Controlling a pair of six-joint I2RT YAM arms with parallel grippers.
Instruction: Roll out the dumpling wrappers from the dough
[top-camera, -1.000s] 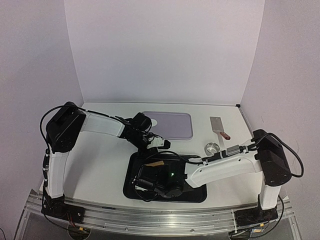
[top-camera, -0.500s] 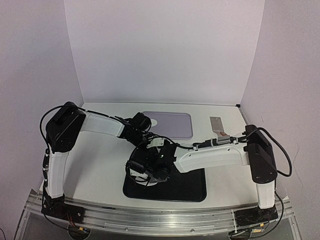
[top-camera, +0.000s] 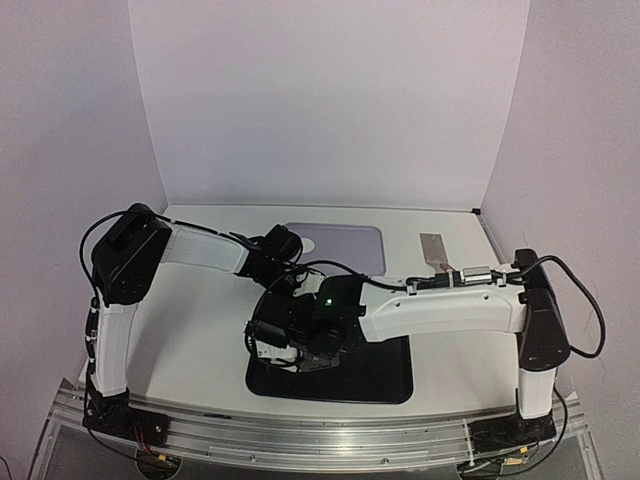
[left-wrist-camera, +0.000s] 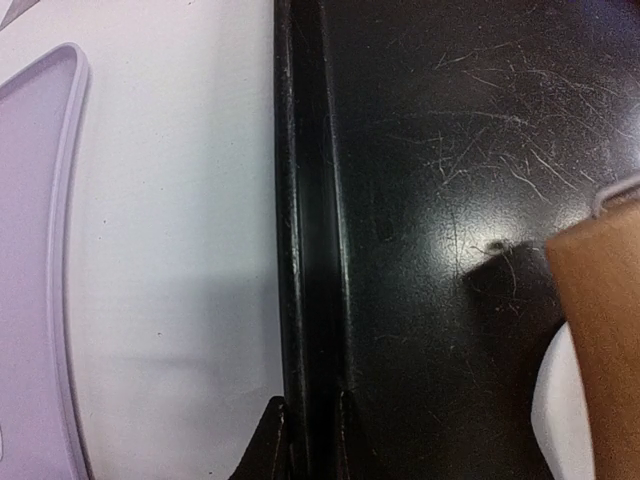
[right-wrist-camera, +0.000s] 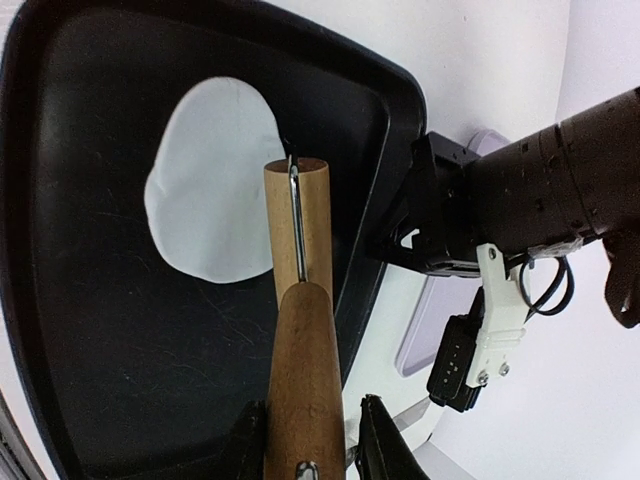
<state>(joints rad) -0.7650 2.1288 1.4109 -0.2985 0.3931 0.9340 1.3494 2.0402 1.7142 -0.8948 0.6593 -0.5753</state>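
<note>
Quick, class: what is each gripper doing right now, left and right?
Left gripper: closed on the rim of the black tray.
Right gripper: closed on the wooden rolling pin.

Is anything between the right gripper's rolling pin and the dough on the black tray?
Nothing visible does. The rolling pin in the right gripper overlaps the dough; the left gripper clamps the tray rim, off to one side.

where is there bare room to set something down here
Bare table between the left arm's base and the black tray; the tray's near right corner too. Crowded in its left half: rolling pin over the dough disc.
</note>
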